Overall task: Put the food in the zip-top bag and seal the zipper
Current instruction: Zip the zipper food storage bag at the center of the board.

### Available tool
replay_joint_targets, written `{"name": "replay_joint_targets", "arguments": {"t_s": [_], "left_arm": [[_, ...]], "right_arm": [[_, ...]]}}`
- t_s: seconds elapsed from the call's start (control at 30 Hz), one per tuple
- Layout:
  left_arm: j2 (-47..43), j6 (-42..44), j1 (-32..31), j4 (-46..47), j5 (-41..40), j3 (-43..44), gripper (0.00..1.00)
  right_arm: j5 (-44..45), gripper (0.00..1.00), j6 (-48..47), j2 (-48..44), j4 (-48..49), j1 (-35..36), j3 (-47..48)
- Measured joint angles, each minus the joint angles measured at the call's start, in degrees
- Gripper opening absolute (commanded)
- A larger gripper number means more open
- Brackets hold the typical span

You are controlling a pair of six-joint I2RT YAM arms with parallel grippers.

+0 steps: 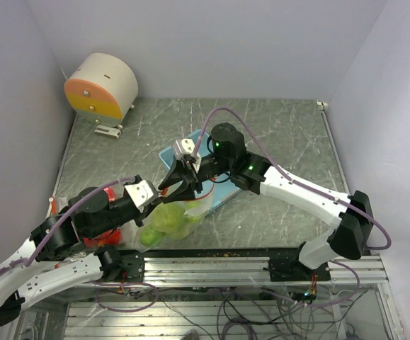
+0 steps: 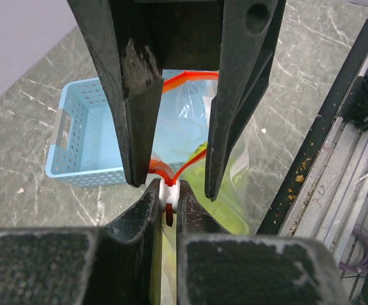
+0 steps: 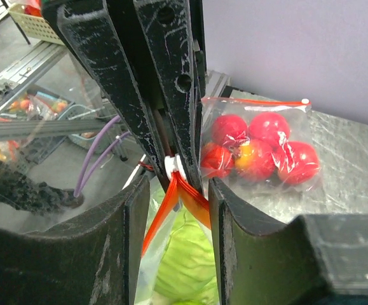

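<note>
Left pincer (image 2: pixel 168 202): clenched on the white slider (image 2: pixel 169 189) at the end of the zipper, at 6 o'clock in its own wrist view.
Right pincer (image 3: pixel 178 190): released, with fingers apart, one on each side of the zipper (image 3: pixel 160 223) just beside the slider; I cannot tell whether the pads touch the strip.
Zipper state: the red-orange strips part in a V from the slider, so the mouth is unsealed there.
Zip-top bag (image 1: pixel 190 211): clear and crinkly, held up by its mouth between the two pincers, at 7 o'clock from the basket near the desk's (image 1: pixel 282 127) front edge.
Green fruits (image 3: pixel 185 260): striped, inside the zip-top bag below the zipper.
Sealed bag (image 3: pixel 295 117): a second clear bag lying on the desk, at 3 o'clock in the right wrist view, strip closed.
Red fruits (image 3: pixel 269 127): inside the sealed bag, with one yellow-red among them.
Basket (image 2: pixel 82 171): light blue, perforated, at 10 o'clock in the left wrist view, just behind the bag.
Drum (image 1: pixel 105 85): cream with an orange face, at the desk's 11 o'clock corner.
</note>
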Motion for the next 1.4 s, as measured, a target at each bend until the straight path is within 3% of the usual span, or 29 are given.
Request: {"name": "replay_joint_targets", "arguments": {"t_s": [0.1, 0.2, 0.23, 0.53, 1.03, 1.4], "left_arm": [[0.0, 0.2, 0.0, -0.44, 0.0, 0.0, 0.07], [0.0, 0.15, 0.0, -0.94, 0.0, 0.0, 0.07], [0.0, 0.13, 0.0, -1.16, 0.0, 0.0, 0.07], [-0.22, 0.46, 0.11, -2.01, -1.11, -0.2, 0.08], [-3.98, -0.28, 0.07, 1.38, -1.55, -2.36, 0.38], [-5.86, -0.42, 0.0, 4.55, 0.0, -4.59, 0.41]], "right_arm": [[0.59, 0.28, -0.81, 0.72, -1.31, 0.33, 0.09], [1.86, 0.03, -2.25, 0.76, -3.17, 0.42, 0.22], [2.14, 0.0, -2.89, 0.74, -3.8, 0.44, 0.39], [6.64, 0.0, -3.39, 0.07, -8.68, 0.68, 1.73], [7.63, 0.0, -0.74, 0.07, -10.05, 0.11, 2.84], [6.71, 0.0, 0.98, -0.63, -8.68, -0.09, 2.84]]}}
